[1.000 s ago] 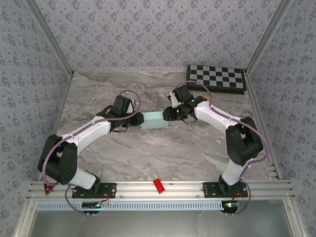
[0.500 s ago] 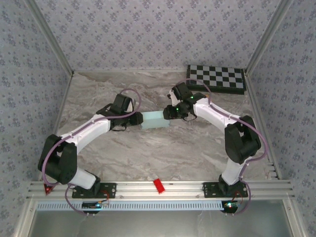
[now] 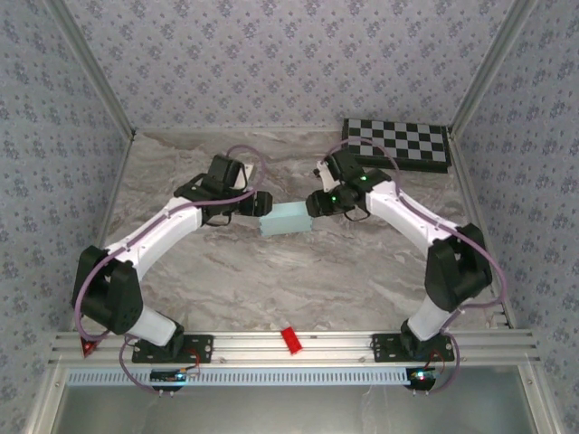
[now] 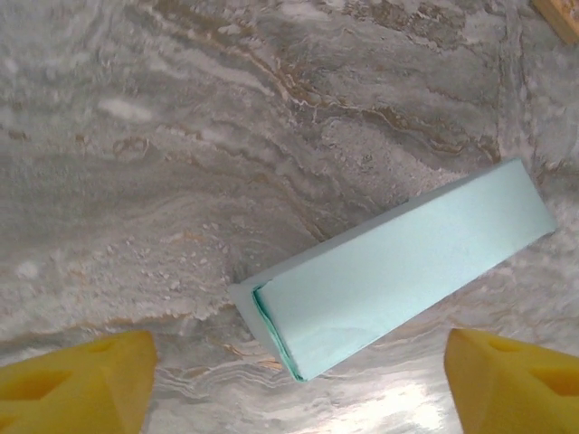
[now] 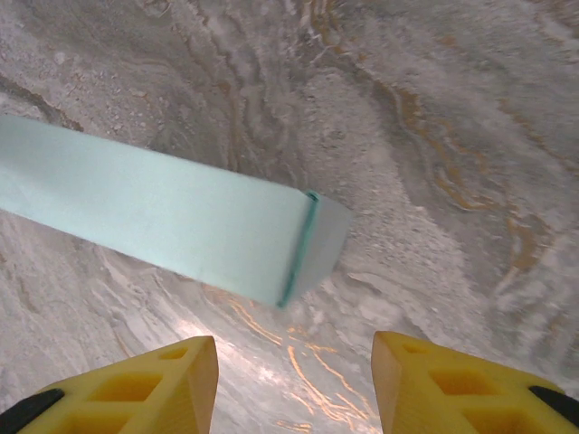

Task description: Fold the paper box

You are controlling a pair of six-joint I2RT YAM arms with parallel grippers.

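The paper box (image 3: 286,220) is a small pale-blue rectangular box lying flat on the marble table, between the two arms. My left gripper (image 3: 258,203) sits just off its left end, open; in the left wrist view the box (image 4: 398,267) lies ahead of the spread yellow fingers (image 4: 77,380) with nothing between them. My right gripper (image 3: 312,204) hovers at the box's right end, also open. In the right wrist view the box's end (image 5: 185,217) lies beyond the yellow fingertips (image 5: 452,389), apart from them.
A black-and-white checkerboard (image 3: 396,143) lies at the back right corner. A small red piece (image 3: 290,340) rests on the front rail. Patterned walls enclose the marble table (image 3: 298,271), which has free room in front of the box.
Both arms have shifted: the left gripper moved farther back, the right arm swung outward. The box has hardly moved.
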